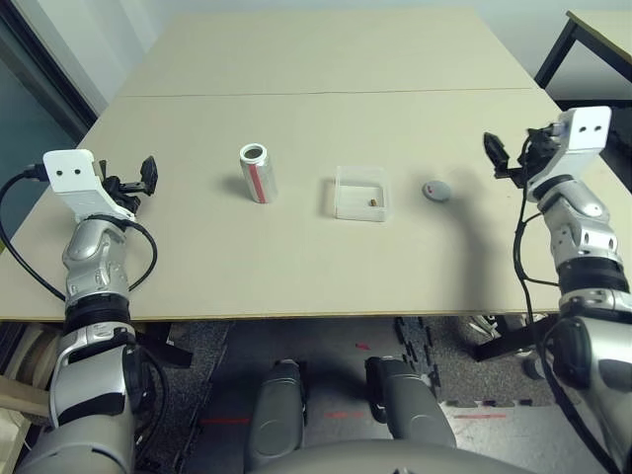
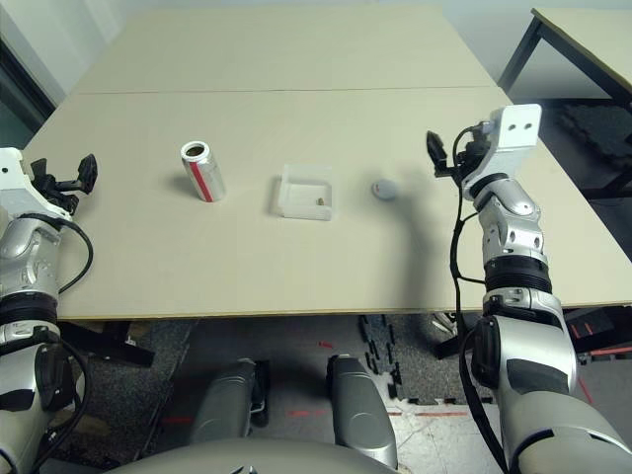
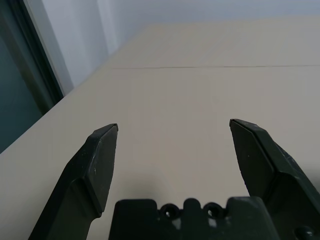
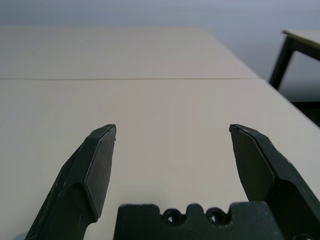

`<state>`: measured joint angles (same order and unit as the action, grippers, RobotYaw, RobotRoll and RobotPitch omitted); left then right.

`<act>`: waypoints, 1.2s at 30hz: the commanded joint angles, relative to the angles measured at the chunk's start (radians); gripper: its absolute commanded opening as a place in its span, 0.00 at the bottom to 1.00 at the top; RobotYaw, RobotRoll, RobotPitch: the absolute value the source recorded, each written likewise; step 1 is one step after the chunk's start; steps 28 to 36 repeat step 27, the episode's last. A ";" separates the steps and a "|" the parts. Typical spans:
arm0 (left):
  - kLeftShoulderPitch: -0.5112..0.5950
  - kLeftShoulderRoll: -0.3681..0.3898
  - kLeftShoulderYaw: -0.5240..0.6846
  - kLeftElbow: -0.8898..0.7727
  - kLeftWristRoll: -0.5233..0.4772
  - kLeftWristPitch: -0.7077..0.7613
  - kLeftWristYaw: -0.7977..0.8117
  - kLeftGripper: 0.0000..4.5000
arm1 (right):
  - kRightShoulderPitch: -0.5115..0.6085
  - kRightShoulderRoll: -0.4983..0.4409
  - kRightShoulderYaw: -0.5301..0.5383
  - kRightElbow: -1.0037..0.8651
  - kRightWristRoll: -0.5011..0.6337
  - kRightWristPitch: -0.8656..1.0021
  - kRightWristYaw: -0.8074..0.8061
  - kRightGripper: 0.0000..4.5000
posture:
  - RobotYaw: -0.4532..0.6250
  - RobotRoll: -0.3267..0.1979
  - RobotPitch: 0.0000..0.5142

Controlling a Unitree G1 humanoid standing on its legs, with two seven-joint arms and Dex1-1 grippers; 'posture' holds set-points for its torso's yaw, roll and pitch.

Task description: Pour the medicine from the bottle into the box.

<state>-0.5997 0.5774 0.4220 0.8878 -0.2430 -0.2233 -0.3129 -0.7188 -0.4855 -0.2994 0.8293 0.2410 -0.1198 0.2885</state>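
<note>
Pale tabletop (image 1: 296, 267) being crossed by a thin seam (image 1: 326, 94), well beyond the row of small things; pale wall (image 2: 296, 5) being seen behind. Left gripper (image 3: 173, 121) being held wide, its two black fingers being spread well apart above the table's left side. Right gripper (image 4: 172, 125) being held equally wide over the right side, bare tabletop being seen between its fingers.

Inward from the left gripper, the bottle (image 1: 259, 176) is being kept upright by the table alone, its dark round mouth being left uncovered, a red stripe being shown down its silvery side. Box (image 1: 354, 188) being supported flat on the table, between bottle and cap, touching neither. Medicine (image 1: 373, 202) being contained in the box: a tiny brownish pill, being seen on the box floor, toward the corner that is nearer the robot and on its right. Cap (image 1: 435, 191), a grey disc, being borne flat by the table, just beside the box, on the right gripper's side. Soft shadow being cast on the tabletop between cap and right arm (image 1: 578, 222). Farther out, past the right edge, a second table (image 2: 592, 35) is being seen on dark legs.
</note>
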 commanded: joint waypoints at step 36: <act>-0.040 0.025 -0.015 0.176 0.030 -0.116 0.128 1.00 | -0.005 0.004 -0.038 0.150 -0.071 -0.125 -0.313 1.00 | 0.30 0.62 0.22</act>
